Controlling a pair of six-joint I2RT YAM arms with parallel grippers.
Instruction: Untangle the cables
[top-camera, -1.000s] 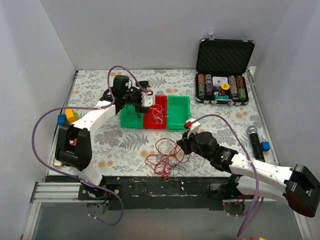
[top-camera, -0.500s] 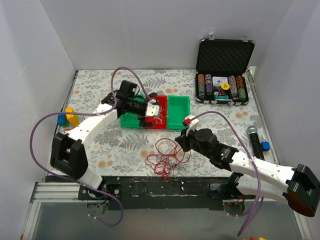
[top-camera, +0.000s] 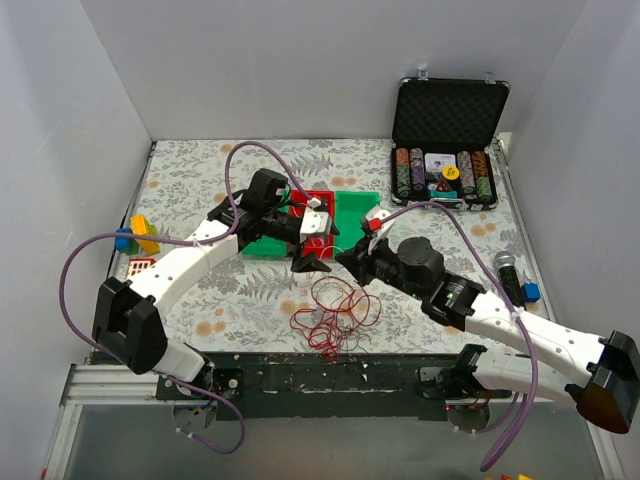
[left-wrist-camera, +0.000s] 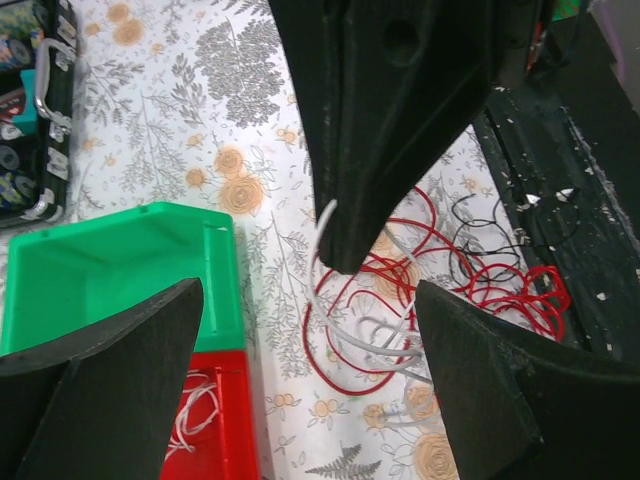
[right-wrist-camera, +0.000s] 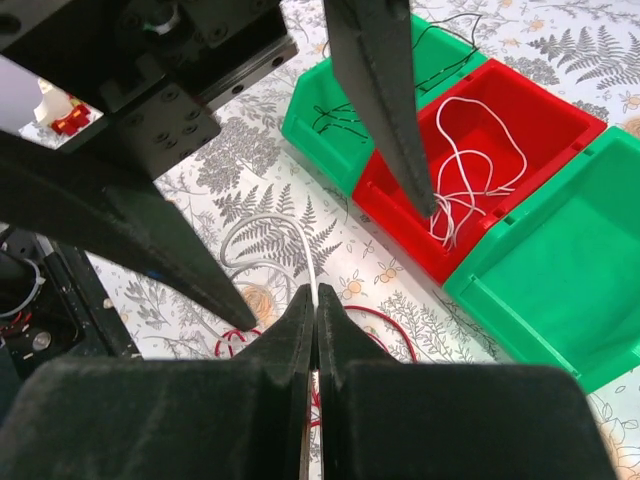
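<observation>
Two grippers meet just in front of a row of three bins. The right gripper (right-wrist-camera: 315, 305) is pinched together on a white strand (right-wrist-camera: 308, 255), which stands up from between its fingertips. The left gripper (top-camera: 310, 262) is spread wide apart and holds nothing, with one finger on either side of the right gripper's tip. The cables (top-camera: 335, 312) lie in a loose heap of red, dark and whitish loops on the flowered table (top-camera: 200, 170), near its front edge and just beside both grippers. In the left wrist view the held strand runs down into that heap. Behind it, the red bin (right-wrist-camera: 545, 115) holds a coil of white wire. The green bin (right-wrist-camera: 310, 125) beside it holds thin dark wire. An open case (top-camera: 450, 110) of poker chips sits at the far right.
</observation>
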